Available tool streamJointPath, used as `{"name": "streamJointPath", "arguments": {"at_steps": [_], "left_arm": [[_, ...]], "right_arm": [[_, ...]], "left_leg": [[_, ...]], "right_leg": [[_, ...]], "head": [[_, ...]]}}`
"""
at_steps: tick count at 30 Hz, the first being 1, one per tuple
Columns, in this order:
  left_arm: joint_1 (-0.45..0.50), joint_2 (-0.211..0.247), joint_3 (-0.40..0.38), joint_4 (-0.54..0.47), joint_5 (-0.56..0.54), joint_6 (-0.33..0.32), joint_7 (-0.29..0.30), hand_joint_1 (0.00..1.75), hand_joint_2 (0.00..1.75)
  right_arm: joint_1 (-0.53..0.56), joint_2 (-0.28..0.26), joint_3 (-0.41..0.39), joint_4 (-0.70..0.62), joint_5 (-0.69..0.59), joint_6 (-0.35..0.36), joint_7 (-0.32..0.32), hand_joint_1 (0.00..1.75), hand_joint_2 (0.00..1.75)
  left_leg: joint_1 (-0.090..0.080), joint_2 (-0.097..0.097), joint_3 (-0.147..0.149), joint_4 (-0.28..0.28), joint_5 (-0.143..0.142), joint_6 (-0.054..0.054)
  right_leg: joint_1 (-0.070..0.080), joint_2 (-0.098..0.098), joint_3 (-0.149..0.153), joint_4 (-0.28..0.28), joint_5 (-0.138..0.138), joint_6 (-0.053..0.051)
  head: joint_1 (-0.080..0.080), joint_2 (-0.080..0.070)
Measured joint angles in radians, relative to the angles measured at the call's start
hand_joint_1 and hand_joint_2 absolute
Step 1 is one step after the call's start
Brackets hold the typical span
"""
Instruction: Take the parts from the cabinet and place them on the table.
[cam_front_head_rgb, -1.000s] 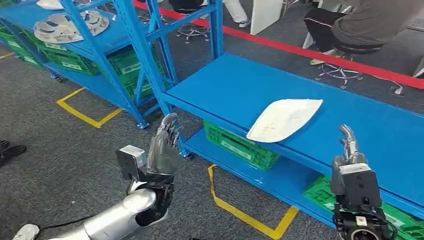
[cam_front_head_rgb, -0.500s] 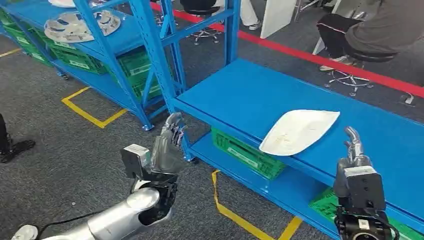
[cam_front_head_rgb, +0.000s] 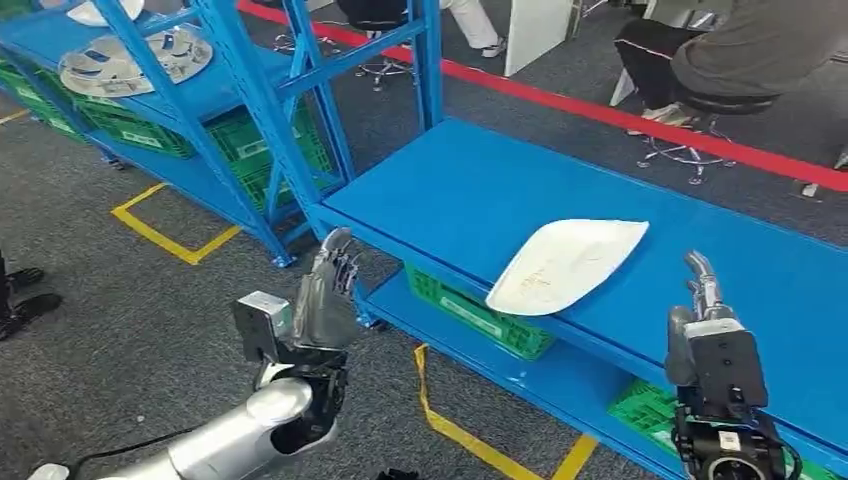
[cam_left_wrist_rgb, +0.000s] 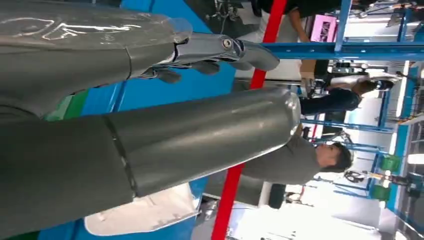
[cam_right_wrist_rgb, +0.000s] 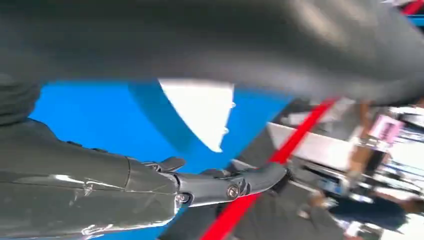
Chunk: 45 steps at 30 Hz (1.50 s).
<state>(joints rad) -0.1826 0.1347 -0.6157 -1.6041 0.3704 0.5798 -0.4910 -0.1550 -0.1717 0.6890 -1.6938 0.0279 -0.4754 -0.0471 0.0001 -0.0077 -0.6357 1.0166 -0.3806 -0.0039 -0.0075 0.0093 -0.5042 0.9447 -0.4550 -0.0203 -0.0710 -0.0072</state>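
Blue steel shelving (cam_front_head_rgb: 200, 95) is standing at the far left, carrying pale moulded parts (cam_front_head_rgb: 130, 62) on its shelf and green crates (cam_front_head_rgb: 262, 148) underneath; yellow tape (cam_front_head_rgb: 165, 232) is marking the grey floor in front of it; my left hand (cam_front_head_rgb: 325, 290) is hovering upright just off the corner of the blue table (cam_front_head_rgb: 470, 195), fingers slightly curled and close together, holding nothing; the white part (cam_front_head_rgb: 565, 262) is lying flat on that table near its front edge, partly overhanging, with a green crate (cam_front_head_rgb: 475, 305) sitting on the lower shelf beneath it; my right hand (cam_front_head_rgb: 705, 315) is rising at the table's front edge just right of the white part, not touching it, fingers extended and empty; a seated person (cam_front_head_rgb: 720, 50) is occupying a stool beyond the red barrier tape (cam_front_head_rgb: 600, 100).
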Motion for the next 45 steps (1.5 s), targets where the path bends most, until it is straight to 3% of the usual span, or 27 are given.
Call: {"name": "streamJointPath", "arguments": {"at_steps": [1,2,3,4,5,8,13,18,29,45], "left_arm": [[0.000,0.000,0.000,0.000,-0.001,0.000,0.001,0.00,0.00],[0.000,0.000,0.000,0.000,-0.001,-0.001,0.003,0.00,0.00],[0.001,0.000,0.000,0.000,-0.003,-0.003,0.003,0.00,0.00],[0.003,0.000,0.000,0.000,-0.005,-0.005,0.004,0.00,0.00],[0.004,0.001,0.000,0.000,-0.007,-0.009,0.007,0.00,0.00],[0.003,0.000,0.000,0.000,-0.010,-0.021,0.008,0.00,0.00],[0.003,-0.001,0.000,0.000,-0.012,-0.028,0.008,0.00,0.00],[0.000,-0.002,0.000,0.000,-0.018,-0.034,0.013,0.00,0.00],[0.001,0.003,0.000,-0.002,-0.018,0.008,0.017,0.00,0.00],[0.000,0.007,0.000,-0.002,0.008,0.008,0.009,0.00,0.00]], "right_arm": [[0.000,0.000,-0.001,0.002,-0.001,0.008,0.013,0.00,1.75],[-0.002,0.000,-0.002,0.006,-0.001,0.017,0.028,0.00,1.75],[-0.003,0.000,-0.003,0.010,0.002,0.032,0.046,0.00,1.75],[-0.004,-0.002,-0.003,0.017,0.012,0.052,0.066,0.00,1.75],[-0.005,-0.004,-0.003,0.022,0.024,0.071,0.086,0.00,1.75],[-0.023,-0.008,0.005,0.047,0.074,0.145,0.146,0.00,1.75],[-0.045,-0.012,0.013,0.077,0.096,0.182,0.173,0.00,1.75],[-0.088,-0.024,0.031,0.110,0.116,0.274,0.217,0.00,1.75],[-0.182,-0.034,0.092,0.177,0.125,0.391,0.234,0.00,1.75],[-0.257,-0.061,0.162,0.210,0.167,0.431,0.255,0.00,1.75]], "left_leg": [[-0.002,0.001,0.021,-0.055,0.019,0.007],[-0.008,0.003,0.035,-0.080,0.004,0.008],[-0.008,0.002,0.033,-0.079,0.004,0.009],[-0.002,0.000,0.034,-0.084,0.007,-0.002],[-0.005,-0.002,0.035,-0.083,0.005,-0.004],[-0.007,-0.003,0.035,-0.082,0.001,0.001],[-0.008,-0.003,0.035,-0.081,-0.001,0.006],[-0.009,-0.003,0.035,-0.081,0.000,0.009],[-0.003,-0.003,0.036,-0.081,0.001,0.009],[-0.003,-0.002,0.037,-0.082,0.001,0.009]], "right_leg": [[0.000,0.000,0.000,0.000,-0.004,0.002],[0.008,0.002,-0.001,0.003,-0.009,0.009],[0.006,0.002,-0.003,0.001,-0.010,0.012],[0.012,0.000,-0.004,0.009,-0.016,0.002],[0.008,0.000,-0.002,0.006,-0.017,0.001],[0.007,-0.001,0.003,0.000,-0.016,0.005],[0.006,-0.001,0.006,-0.006,-0.015,0.011],[0.005,-0.001,0.005,-0.007,-0.014,0.017],[0.007,-0.002,0.006,-0.007,-0.013,0.016],[0.008,-0.002,0.006,-0.007,-0.014,0.016]], "head": [[-0.001,0.000],[0.001,0.000],[0.003,0.000],[0.005,0.000],[0.006,0.000],[0.010,0.000],[0.011,0.000],[0.010,0.000],[0.010,0.000],[0.011,0.000]]}}
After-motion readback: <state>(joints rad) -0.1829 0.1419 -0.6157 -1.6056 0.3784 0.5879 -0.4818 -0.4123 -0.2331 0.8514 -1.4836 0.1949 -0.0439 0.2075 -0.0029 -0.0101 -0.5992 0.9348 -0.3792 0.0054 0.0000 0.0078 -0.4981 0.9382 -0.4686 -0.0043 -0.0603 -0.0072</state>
